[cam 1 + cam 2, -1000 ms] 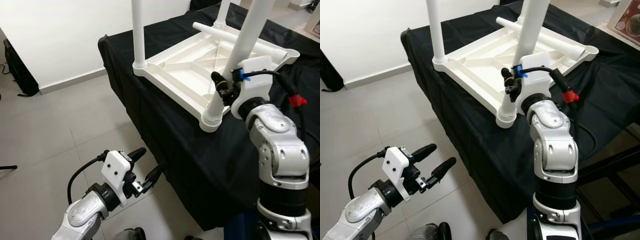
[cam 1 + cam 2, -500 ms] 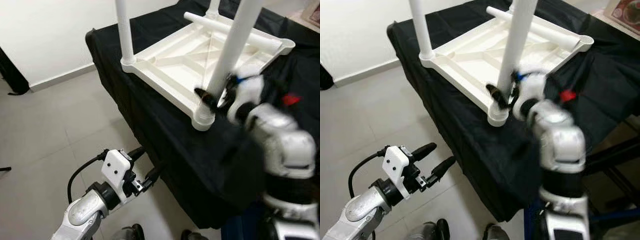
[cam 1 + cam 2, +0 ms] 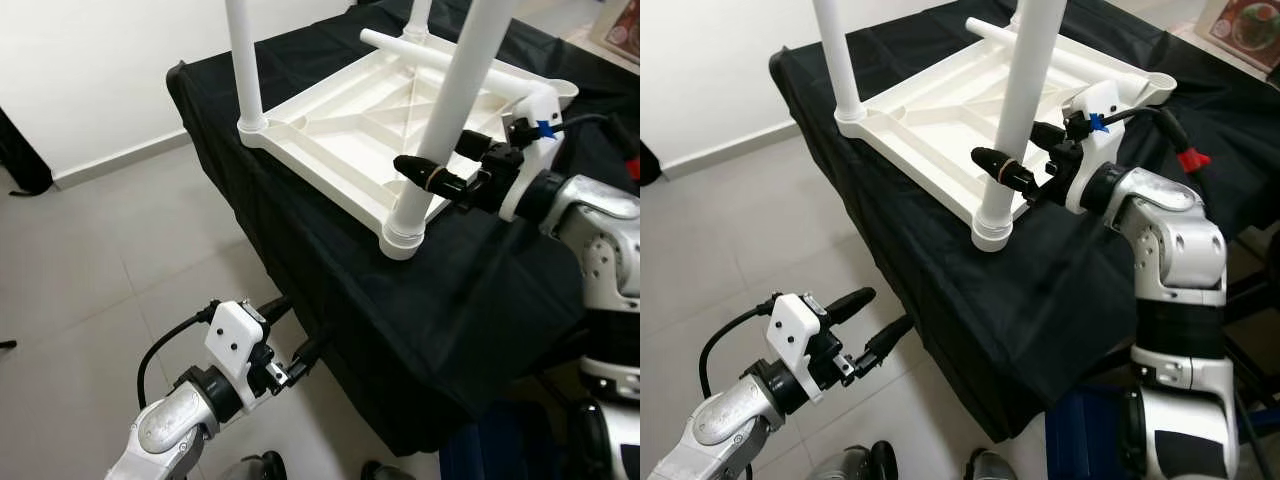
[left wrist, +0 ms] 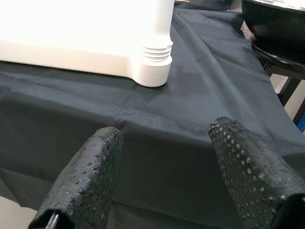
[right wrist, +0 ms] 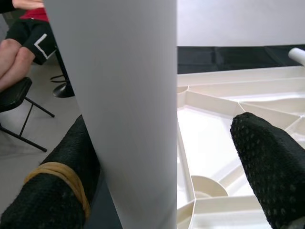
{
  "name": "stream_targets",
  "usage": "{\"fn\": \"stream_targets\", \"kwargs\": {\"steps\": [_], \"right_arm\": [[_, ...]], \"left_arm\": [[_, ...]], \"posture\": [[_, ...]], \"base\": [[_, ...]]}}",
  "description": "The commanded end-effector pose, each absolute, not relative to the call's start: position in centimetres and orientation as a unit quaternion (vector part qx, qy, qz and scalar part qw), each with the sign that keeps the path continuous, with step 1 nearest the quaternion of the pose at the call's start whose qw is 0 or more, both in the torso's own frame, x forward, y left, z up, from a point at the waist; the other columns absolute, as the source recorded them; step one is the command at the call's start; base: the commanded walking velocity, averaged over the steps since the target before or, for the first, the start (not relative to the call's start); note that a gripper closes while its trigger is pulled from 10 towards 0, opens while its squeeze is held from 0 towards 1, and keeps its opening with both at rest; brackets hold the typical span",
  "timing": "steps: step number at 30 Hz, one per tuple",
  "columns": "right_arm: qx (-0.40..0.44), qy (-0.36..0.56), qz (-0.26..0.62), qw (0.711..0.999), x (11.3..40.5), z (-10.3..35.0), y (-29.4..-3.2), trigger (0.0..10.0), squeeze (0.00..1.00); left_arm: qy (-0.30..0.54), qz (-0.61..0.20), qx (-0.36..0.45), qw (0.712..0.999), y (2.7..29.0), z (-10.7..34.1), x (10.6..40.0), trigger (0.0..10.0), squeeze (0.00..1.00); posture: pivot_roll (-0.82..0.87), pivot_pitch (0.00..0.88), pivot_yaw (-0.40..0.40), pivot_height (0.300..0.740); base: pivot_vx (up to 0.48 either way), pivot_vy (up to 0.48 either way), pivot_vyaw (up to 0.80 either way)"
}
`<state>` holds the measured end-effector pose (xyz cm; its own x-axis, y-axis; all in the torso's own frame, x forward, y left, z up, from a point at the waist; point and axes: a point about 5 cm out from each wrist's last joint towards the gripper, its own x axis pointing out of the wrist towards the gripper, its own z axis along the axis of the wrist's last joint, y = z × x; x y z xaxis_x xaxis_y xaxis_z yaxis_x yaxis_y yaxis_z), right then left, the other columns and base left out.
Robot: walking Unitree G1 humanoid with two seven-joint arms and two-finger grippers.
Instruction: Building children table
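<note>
A black cloth (image 3: 470, 300) covers a work table and fills the upper right and centre of the left eye view, above a grey tiled floor (image 3: 90, 260). On the cloth, in the upper middle, the white plastic children's table top (image 3: 340, 130) lies upside down, with white legs standing up from its corners. The nearest leg (image 3: 440, 120) stands in the corner socket (image 3: 403, 238) at the cloth's front edge. The right gripper (image 3: 1035, 160), at centre right, has its two black fingers spread on both sides of this leg, one finger touching it. The left gripper (image 3: 295, 335), at lower left above the floor, holds nothing and its fingers are apart.
</note>
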<state>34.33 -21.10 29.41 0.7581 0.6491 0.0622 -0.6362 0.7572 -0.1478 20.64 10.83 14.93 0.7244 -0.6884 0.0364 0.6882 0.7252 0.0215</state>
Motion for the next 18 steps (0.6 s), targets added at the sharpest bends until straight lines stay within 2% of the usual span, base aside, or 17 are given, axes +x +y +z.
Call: {"fn": "stream_targets", "kwargs": {"steps": [1,3,4,5,11,16,18], "right_arm": [[-0.067,-0.059,0.351,0.932,34.4,29.5,-21.1,10.0,0.00],[-0.066,-0.060,0.357,0.930,34.4,29.6,-21.1,10.0,0.00],[-0.067,-0.065,0.363,0.927,34.3,29.9,-21.2,5.4,0.00],[-0.068,-0.070,0.371,0.924,34.2,30.2,-21.3,0.0,0.00],[-0.076,-0.074,0.371,0.922,34.1,30.7,-21.9,0.0,0.00],[-0.102,-0.067,0.326,0.937,34.4,30.5,-22.4,0.0,0.00],[-0.119,-0.057,0.275,0.952,34.6,30.3,-22.3,0.0,0.00]], "left_arm": [[-0.016,-0.372,0.004,0.928,10.8,14.7,20.3,10.0,0.00],[-0.016,-0.372,0.005,0.928,10.8,14.7,20.3,10.0,0.00],[-0.016,-0.372,0.005,0.928,10.9,14.7,20.3,10.0,0.00],[-0.016,-0.372,0.005,0.928,10.9,14.7,20.2,10.0,0.00],[-0.016,-0.372,0.005,0.928,10.9,14.7,20.2,10.0,0.00],[-0.015,-0.372,0.004,0.928,10.9,14.7,20.3,10.0,0.00],[-0.015,-0.372,0.004,0.928,11.0,14.7,20.3,10.0,0.00]], "posture": [[0.01,0.224,-0.021,0.740],[0.01,0.224,-0.021,0.740],[0.01,0.226,-0.020,0.740],[0.01,0.226,-0.017,0.740],[0.00,0.227,-0.017,0.740],[0.00,0.227,-0.019,0.740],[0.00,0.229,-0.017,0.740]], "base": [[0.000,0.000,0.00],[0.000,0.000,0.00],[0.000,0.000,0.00],[0.000,0.000,0.00],[0.000,0.000,0.00],[0.000,0.000,0.00],[0.000,0.000,0.00]]}}
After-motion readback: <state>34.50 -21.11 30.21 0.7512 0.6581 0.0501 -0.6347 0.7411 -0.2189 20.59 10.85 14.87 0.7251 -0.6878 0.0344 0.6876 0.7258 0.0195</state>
